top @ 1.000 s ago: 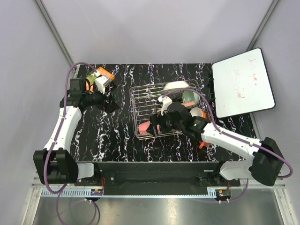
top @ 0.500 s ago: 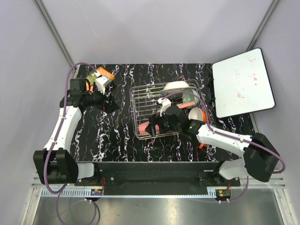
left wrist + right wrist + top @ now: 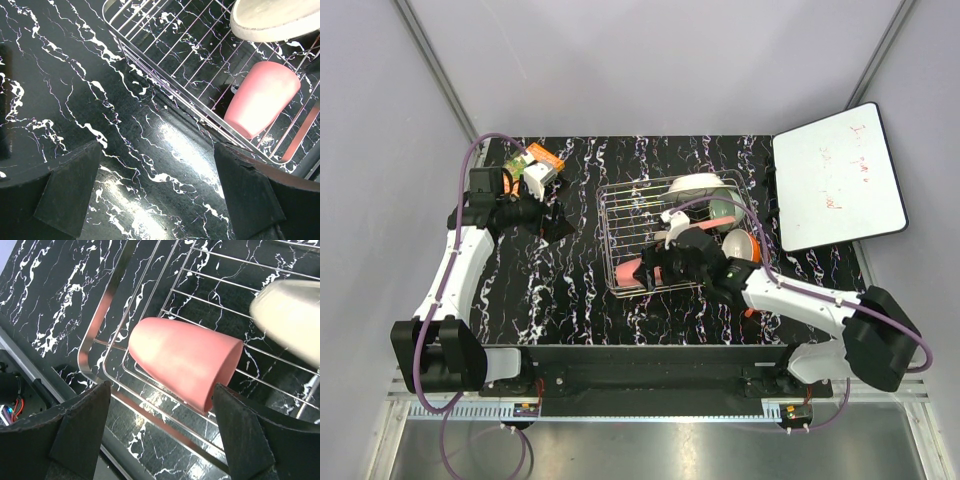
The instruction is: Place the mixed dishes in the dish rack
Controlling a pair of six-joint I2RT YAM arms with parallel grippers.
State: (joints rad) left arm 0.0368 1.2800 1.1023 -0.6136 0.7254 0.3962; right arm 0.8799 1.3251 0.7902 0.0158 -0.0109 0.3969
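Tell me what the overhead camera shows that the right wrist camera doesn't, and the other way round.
Only the overhead view shows the left arm, the white board at the table's right edge, the snack packet at far left, and the pale green bowl. Only the right wrist view shows, close up, the right gripper open, with a finger on either side of the pink tumbler and neither touching it. Both show that tumbler lying on its side in the wire dish rack on the black marbled table.
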